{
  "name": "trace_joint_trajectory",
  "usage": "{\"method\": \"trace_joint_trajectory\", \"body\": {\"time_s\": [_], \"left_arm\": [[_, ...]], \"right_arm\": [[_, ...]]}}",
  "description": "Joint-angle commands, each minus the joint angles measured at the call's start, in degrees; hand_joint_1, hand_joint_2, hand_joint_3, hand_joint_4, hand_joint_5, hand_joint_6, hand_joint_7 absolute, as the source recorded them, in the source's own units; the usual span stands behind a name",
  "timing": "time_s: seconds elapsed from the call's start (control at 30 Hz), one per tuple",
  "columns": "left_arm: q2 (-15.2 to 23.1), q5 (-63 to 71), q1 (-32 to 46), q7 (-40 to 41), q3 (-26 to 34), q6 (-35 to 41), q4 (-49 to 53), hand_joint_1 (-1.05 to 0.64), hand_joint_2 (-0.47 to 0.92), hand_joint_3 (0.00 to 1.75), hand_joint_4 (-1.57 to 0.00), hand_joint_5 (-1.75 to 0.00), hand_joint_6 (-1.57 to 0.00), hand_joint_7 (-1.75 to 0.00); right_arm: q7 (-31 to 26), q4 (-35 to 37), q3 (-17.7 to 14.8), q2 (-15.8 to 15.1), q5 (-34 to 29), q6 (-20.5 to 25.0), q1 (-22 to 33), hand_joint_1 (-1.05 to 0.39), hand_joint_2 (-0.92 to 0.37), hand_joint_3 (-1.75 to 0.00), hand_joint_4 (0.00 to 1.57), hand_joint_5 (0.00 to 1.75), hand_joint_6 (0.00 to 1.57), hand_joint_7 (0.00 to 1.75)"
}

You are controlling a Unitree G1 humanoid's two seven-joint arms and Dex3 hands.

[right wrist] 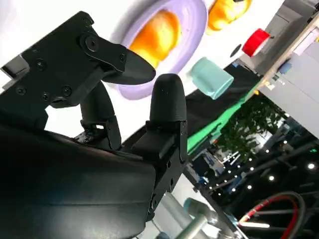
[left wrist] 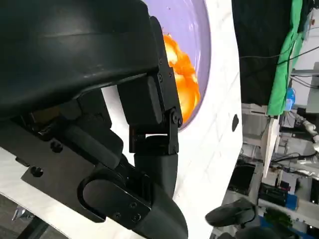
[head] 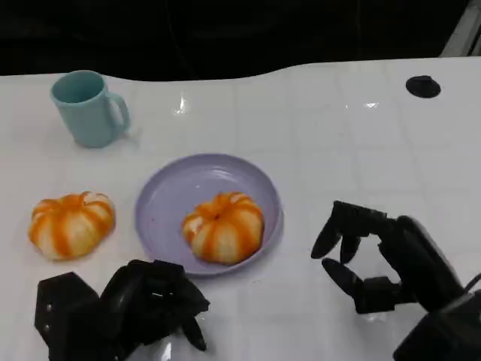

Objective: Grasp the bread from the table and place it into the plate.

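Observation:
A round orange-striped bread (head: 224,227) lies on the lavender plate (head: 188,184) at the table's middle; it shows as bread (left wrist: 183,74) on the plate (left wrist: 198,30) and as bread (right wrist: 158,32) on the plate (right wrist: 193,20) in the wrist views. A second bread (head: 71,223) of the same kind sits on the table left of the plate, also seen as bread (right wrist: 227,11). My right hand (head: 376,263) hovers right of the plate, fingers closed, holding nothing. My left hand (head: 143,308) hovers at the near edge below the plate, fingers curled in, with nothing in it.
A teal mug (head: 89,107) stands at the back left, behind the second bread. A small black disc (head: 423,86) lies at the far right. White tabletop stretches between the plate and the disc. A red roll of tape shows at the table's edge.

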Motion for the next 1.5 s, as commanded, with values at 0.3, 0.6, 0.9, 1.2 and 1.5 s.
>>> {"method": "trace_joint_trajectory", "body": {"time_s": [0.3, 0.6, 0.9, 1.2, 1.5], "left_arm": [[0.90, -0.45, 0.05, -0.24, 0.42, -0.09, 0.21, -1.05, 0.77, 0.01, -1.57, -0.84, -1.57, -0.54], [1.25, -1.02, 0.28, -0.85, 0.75, -0.13, 0.08, -1.05, 0.78, 0.01, -1.57, -0.84, -1.57, -0.54], [1.33, -0.07, 0.62, -0.04, 0.29, -0.12, -0.68, -1.05, 0.79, 0.01, -1.57, -0.84, -1.57, -0.54], [1.44, -0.69, -0.04, -0.82, 0.60, -0.38, 0.47, -1.05, 0.78, 0.01, -1.57, -0.84, -1.57, -0.53], [1.90, -0.58, -0.13, -0.69, 0.87, -0.31, 0.46, -1.05, 0.78, 0.01, -1.57, -0.84, -1.57, -0.54]], "right_arm": [[0.54, -1.69, -1.95, -2.44, 0.78, -3.61, 7.65, -0.24, -0.41, -1.14, 0.64, 1.75, 0.57, 1.51], [-1.29, -0.10, -2.91, -1.40, 0.10, -5.19, 9.46, -0.25, -0.45, -1.13, 0.63, 1.75, 0.56, 1.54], [-4.25, 3.39, -3.42, -1.51, -1.84, -7.26, 9.23, -0.28, -0.46, -1.08, 0.62, 1.75, 0.55, 1.51], [-6.61, 7.53, -3.30, -1.74, -3.17, -10.29, 7.32, -0.31, -0.47, -1.07, 0.62, 1.75, 0.56, 1.50], [-7.82, 7.11, -3.02, -1.38, -4.76, -9.39, 7.16, -0.31, -0.47, -1.03, 0.59, 1.75, 0.57, 1.44]]}}
